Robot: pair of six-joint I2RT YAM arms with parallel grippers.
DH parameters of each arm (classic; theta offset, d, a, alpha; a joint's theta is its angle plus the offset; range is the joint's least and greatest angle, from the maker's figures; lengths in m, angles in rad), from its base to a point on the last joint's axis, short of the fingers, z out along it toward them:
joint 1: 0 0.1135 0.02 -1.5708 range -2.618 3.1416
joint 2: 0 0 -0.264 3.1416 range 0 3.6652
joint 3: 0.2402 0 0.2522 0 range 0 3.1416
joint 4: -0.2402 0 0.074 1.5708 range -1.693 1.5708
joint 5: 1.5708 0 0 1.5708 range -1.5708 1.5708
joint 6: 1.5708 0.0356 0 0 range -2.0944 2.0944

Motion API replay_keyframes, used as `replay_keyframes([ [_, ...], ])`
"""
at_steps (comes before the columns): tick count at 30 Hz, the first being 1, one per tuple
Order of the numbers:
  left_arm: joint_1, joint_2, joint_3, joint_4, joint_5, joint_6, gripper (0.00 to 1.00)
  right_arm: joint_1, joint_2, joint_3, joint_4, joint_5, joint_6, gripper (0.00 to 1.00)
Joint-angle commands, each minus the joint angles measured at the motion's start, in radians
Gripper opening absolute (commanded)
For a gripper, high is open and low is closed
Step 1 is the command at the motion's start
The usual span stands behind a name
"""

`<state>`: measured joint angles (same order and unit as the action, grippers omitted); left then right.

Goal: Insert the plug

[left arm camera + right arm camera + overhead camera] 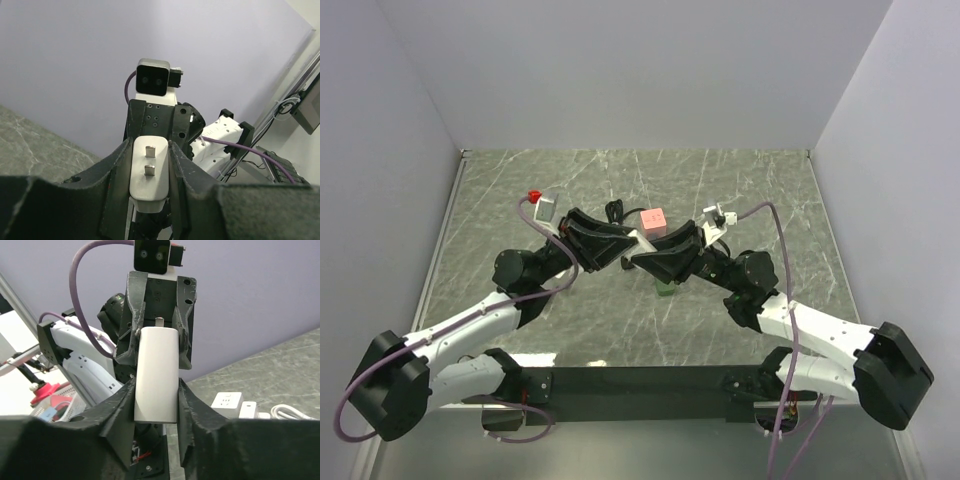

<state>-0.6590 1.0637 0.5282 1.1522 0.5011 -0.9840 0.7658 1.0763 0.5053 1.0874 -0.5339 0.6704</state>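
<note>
**Plug (642, 240) held aloft between two arms**

Plug body is clamped from both ends above the table (520, 200). The left gripper (150, 145) is closed on the end bearing the two metal prongs. The right gripper (156, 382) is closed on the plain white end. A white socket strip (227, 401) is seen lying on the table.

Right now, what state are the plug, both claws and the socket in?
plug: held in the air, prongs bare, not inserted.
left claw: shut on the plug.
right claw: shut on the plug, at its other end.
socket block: lying flat, visible outlet empty.
</note>
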Motion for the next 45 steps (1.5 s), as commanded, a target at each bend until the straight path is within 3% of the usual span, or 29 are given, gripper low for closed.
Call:
replay_keyframes([
  [1, -0.008, 0.021, 0.047, 0.044, -0.009, 0.019, 0.01, 0.004, 0.011, 0.047, 0.074, -0.054, 0.000, 0.34],
  [6, -0.008, 0.030, 0.064, -0.014, 0.007, 0.047, 0.02, 0.001, -0.047, 0.021, 0.040, 0.012, -0.054, 0.19],
  [7, -0.007, 0.027, 0.058, -0.026, 0.002, 0.056, 0.09, -0.005, -0.065, 0.019, 0.001, 0.024, -0.069, 0.12],
  [9, -0.008, 0.019, 0.052, -0.101, -0.016, 0.088, 0.19, -0.014, -0.128, 0.041, -0.082, 0.049, -0.130, 0.10],
  [10, -0.008, 0.004, 0.043, -0.130, -0.030, 0.129, 0.31, -0.019, -0.154, 0.061, -0.236, 0.093, -0.158, 0.06],
  [12, -0.008, -0.034, 0.029, -0.233, -0.093, 0.178, 0.44, -0.037, -0.225, 0.128, -0.410, 0.147, -0.253, 0.04],
  [13, -0.005, -0.053, 0.012, -0.265, -0.114, 0.230, 0.55, -0.046, -0.245, 0.157, -0.590, 0.181, -0.282, 0.04],
  [16, -0.001, -0.128, -0.016, -0.383, -0.223, 0.326, 0.70, -0.071, -0.289, 0.275, -0.923, 0.241, -0.368, 0.03],
  [20, 0.033, -0.203, -0.062, -0.430, -0.265, 0.387, 0.81, -0.085, -0.248, 0.456, -1.280, 0.308, -0.436, 0.02],
  [25, 0.102, -0.242, -0.097, -0.456, -0.199, 0.441, 0.84, -0.086, -0.083, 0.653, -1.588, 0.296, -0.436, 0.01],
  [37, 0.148, -0.257, -0.149, -0.467, 0.023, 0.588, 0.84, -0.095, 0.321, 0.932, -2.032, 0.158, -0.488, 0.00],
  [41, 0.148, -0.199, -0.171, -0.370, 0.195, 0.596, 0.82, -0.099, 0.384, 1.024, -2.139, 0.007, -0.571, 0.00],
  [45, 0.148, -0.168, -0.169, -0.321, 0.434, 0.599, 0.83, -0.099, 0.367, 1.000, -2.187, -0.126, -0.629, 0.00],
])
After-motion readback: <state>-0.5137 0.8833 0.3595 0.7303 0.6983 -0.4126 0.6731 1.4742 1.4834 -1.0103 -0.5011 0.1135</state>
